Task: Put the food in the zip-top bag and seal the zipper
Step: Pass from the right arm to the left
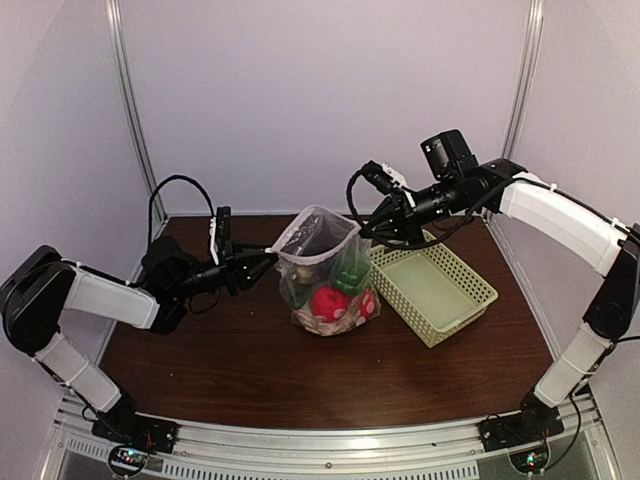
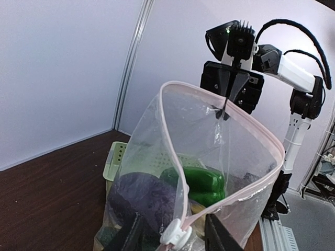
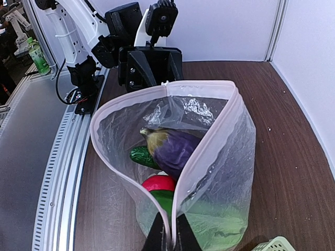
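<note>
The clear zip-top bag [image 1: 322, 268] stands upright at mid-table with its mouth gaping. Inside lie the food pieces: a purple eggplant [image 3: 178, 149], a green cucumber [image 3: 142, 156], a red ball [image 3: 159, 183] and a green pepper [image 2: 201, 183]. The pinkish zipper [image 3: 112, 112] rims the mouth. Its white slider [image 2: 175, 232] sits at the bag's left corner. My left gripper [image 2: 174, 226] straddles that slider, open, with a gap on each side. At the opposite corner my right gripper [image 3: 170, 236] is shut on the bag's edge and holds it up.
A pale green lattice basket [image 1: 435, 290] sits just right of the bag, under the right arm. Grey walls and metal corner posts close in the dark wooden table at the back and sides. An aluminium rail [image 1: 330, 450] runs along the near edge.
</note>
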You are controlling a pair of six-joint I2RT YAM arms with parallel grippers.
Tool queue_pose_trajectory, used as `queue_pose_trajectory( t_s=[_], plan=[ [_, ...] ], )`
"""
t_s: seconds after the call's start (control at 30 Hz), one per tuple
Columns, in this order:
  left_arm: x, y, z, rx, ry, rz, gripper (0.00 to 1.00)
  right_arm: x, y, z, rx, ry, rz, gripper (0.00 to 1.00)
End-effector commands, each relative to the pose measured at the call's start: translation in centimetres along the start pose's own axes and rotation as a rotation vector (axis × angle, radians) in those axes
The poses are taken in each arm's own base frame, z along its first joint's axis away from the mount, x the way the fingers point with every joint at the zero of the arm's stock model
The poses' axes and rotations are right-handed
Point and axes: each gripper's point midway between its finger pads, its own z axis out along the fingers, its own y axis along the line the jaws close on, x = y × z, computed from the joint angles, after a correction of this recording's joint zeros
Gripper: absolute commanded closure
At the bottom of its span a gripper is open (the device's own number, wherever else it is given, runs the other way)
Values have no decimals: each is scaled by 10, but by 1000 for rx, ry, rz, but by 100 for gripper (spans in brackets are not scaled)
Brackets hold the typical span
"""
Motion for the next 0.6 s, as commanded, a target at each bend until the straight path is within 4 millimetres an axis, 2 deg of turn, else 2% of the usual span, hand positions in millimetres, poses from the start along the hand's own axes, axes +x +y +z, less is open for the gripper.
queue_pose_trajectory(
  t_s=[0.0,0.23,0.57],
  plan=[
    [-2,-3,3,23,-13,43,55,-12,4,-10,11,-35,-22,95],
    [4,-3,3,47,-39,52,64,-13,4,-11,13,-38,-19,95],
    [7,-2,2,81,-105,31,60,-14,3,-13,25,-35,-15,94]
  ],
)
